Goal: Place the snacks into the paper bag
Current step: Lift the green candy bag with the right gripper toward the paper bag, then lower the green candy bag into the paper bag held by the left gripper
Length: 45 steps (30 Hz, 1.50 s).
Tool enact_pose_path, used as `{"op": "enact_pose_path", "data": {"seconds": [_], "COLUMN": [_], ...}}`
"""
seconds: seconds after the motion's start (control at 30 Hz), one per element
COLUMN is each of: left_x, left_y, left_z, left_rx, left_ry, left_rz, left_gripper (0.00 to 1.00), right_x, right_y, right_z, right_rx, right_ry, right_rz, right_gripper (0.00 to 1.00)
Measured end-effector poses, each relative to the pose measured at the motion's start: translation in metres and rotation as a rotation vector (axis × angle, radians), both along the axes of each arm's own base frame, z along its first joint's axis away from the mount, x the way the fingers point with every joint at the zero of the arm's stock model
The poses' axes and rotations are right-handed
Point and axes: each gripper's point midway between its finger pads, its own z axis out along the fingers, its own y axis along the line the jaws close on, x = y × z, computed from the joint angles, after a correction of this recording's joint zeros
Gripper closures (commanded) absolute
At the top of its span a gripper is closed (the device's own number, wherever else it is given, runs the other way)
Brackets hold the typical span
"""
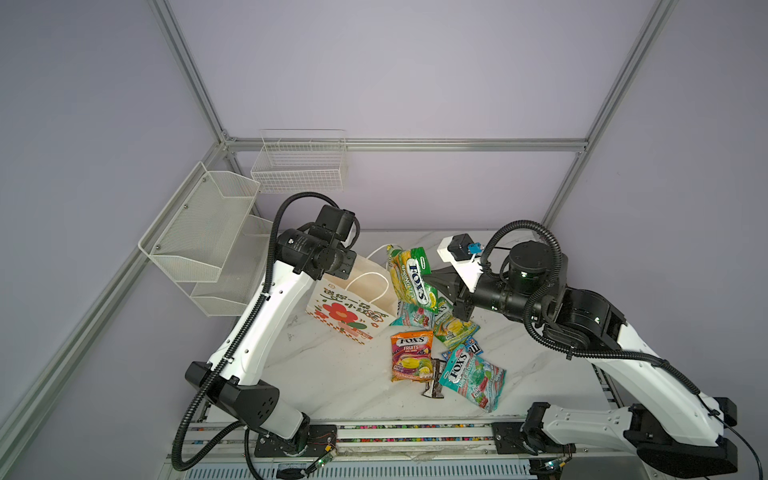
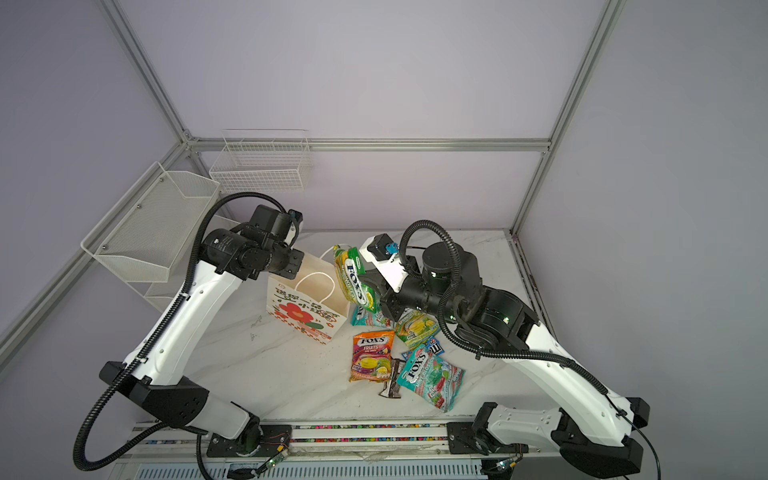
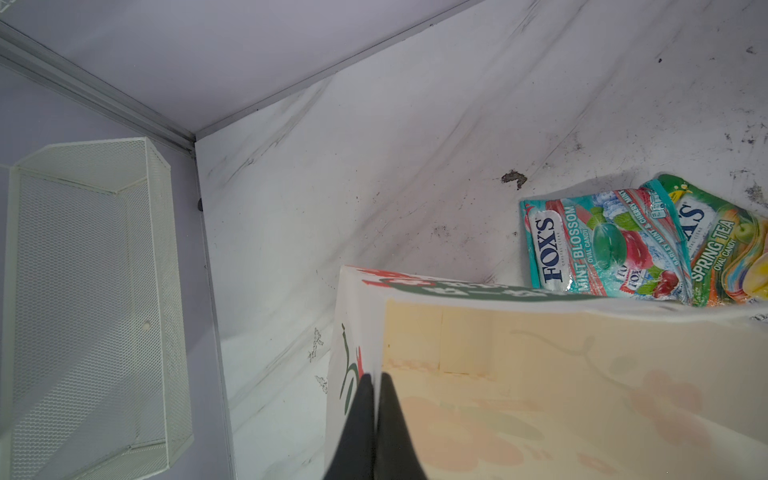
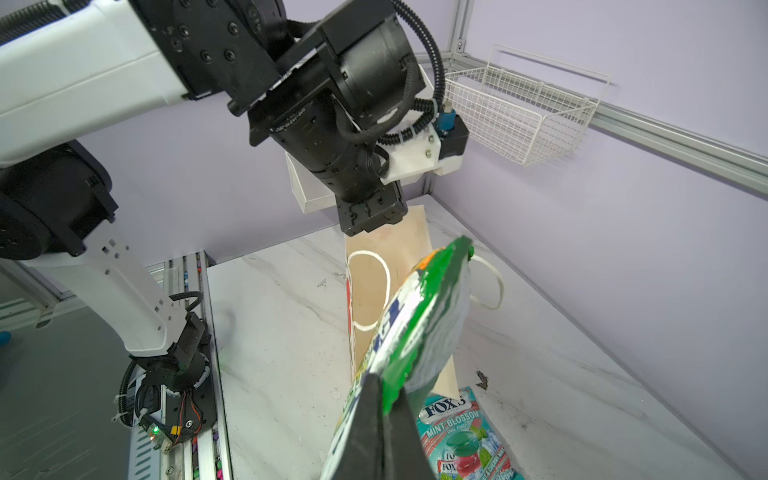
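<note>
Your right hand [image 4: 376, 395] is clamped on the green-yellow FOX'S packet [image 1: 411, 278], which is raised just beside the open mouth of the paper bag [image 1: 353, 309]. Your left hand [image 3: 374, 382] pinches the bag's rim. The other snacks [image 1: 411, 359] lie on the bench [image 1: 324, 374].

A white mesh rack [image 1: 199, 237] and a wire basket [image 1: 299, 168] hang on lilac walls [image 1: 415, 75] above a scuffed marble-look table [image 1: 332, 374].
</note>
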Motion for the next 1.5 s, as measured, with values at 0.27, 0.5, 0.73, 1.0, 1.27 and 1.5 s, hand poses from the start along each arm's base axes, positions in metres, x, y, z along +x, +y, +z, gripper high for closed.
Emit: {"op": "enact_pose_path", "data": {"seconds": [0.27, 0.5, 0.73, 1.0, 1.27, 1.5], "left_x": [-0.001, -0.003, -0.003, -0.003, -0.005, -0.005], "left_y": [-0.005, -0.008, -0.009, -0.010, -0.009, -0.009], "left_z": [-0.001, -0.002, -0.001, -0.001, 0.001, 0.002], "left_rx": [-0.019, -0.030, -0.035, -0.037, -0.041, -0.041], "left_ry": [0.010, 0.016, 0.018, 0.019, 0.012, 0.010], "left_rz": [-0.020, -0.039, -0.047, -0.048, -0.048, -0.048], "left_gripper": [1.00, 1.00, 1.00, 1.00, 1.00, 1.00], "right_x": [0.001, 0.012, 0.016, 0.020, 0.028, 0.033], "right_y": [0.022, 0.040, 0.048, 0.053, 0.052, 0.052], "right_z": [-0.010, -0.023, -0.033, -0.039, -0.044, -0.047], "right_rx": [-0.046, -0.097, -0.130, -0.149, -0.169, -0.179], "right_ry": [-0.032, -0.043, -0.052, -0.065, -0.068, -0.068], "right_rz": [0.087, 0.105, 0.125, 0.130, 0.092, 0.072], "right_gripper": [1.00, 1.00, 1.00, 1.00, 1.00, 1.00]}}
